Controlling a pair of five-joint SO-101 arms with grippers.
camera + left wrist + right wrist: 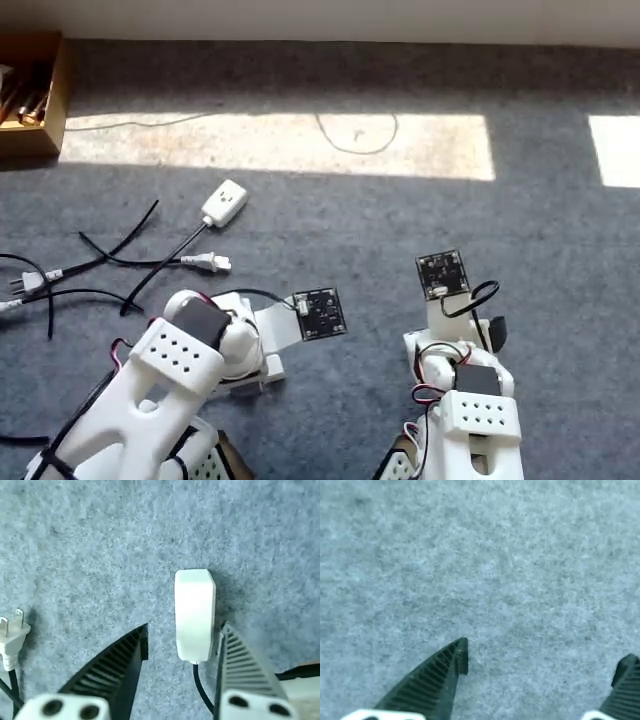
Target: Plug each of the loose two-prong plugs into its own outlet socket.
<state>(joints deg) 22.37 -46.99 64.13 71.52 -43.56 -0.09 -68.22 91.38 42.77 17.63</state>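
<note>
1. Grey carpeted floor [420, 230], with a sunlit band at 12 o'clock.
2. Two outlet sockets: one at 10 o'clock, one under my left jaws.
3. Two loose plugs: white plug [207, 262] near the outlet sockets, second plug [30, 283] at 9 o'clock.
4. My left jaws are part open and my right jaws gape wide, both empty.

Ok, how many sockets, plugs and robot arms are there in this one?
Sockets: 2, the white sockets.
Plugs: 2, the near plug by the sockets and the far plug.
Arms: 2, the left arm and the right arm.
Total: 6.
The white bit at the edge: cannot tell.
</note>
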